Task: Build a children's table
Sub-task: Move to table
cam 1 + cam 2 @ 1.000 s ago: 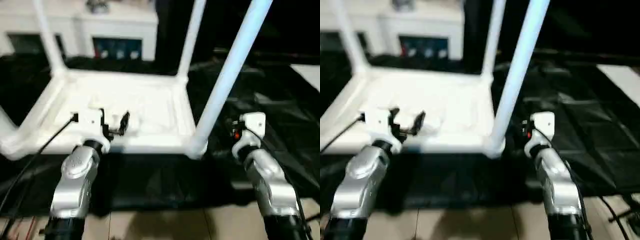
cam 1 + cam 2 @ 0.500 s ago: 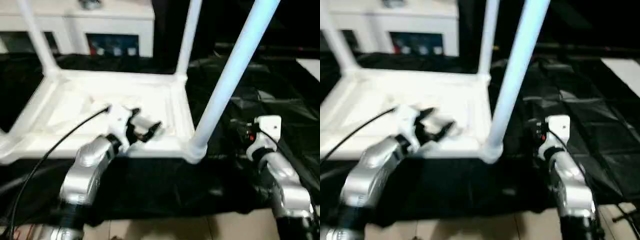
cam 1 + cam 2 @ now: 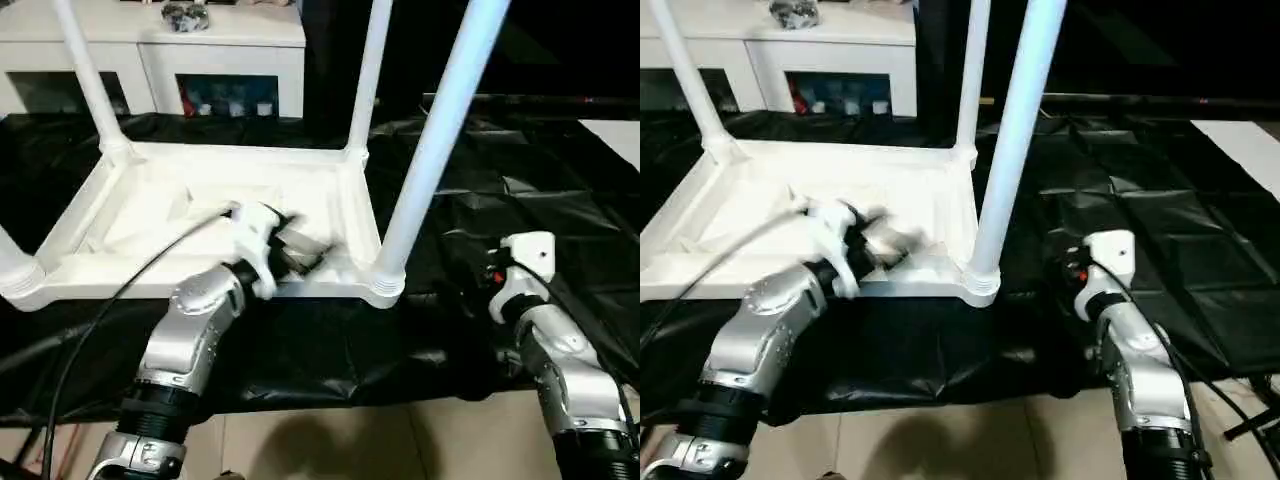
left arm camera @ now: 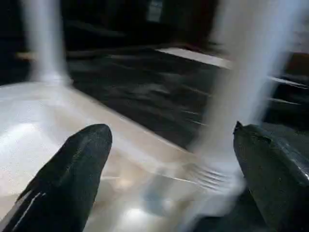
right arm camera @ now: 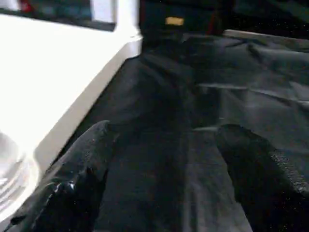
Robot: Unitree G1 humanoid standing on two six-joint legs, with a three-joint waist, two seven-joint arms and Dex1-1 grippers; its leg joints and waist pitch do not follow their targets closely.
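On the black sheet [image 3: 480, 200] the tabletop [image 3: 150, 215] lies upside down with white legs standing up from its corners. The left gripper [image 4: 169, 179] hangs over the tabletop's near edge, by the near right leg [image 3: 430, 150], fingers spread and holding nothing. The right gripper [image 5: 159, 183] is over the sheet beside that corner, fingers spread too, empty.

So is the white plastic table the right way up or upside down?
Upside down. The white plastic tabletop lies flat on the black sheet with its white tube legs pointing up from the corner sockets.
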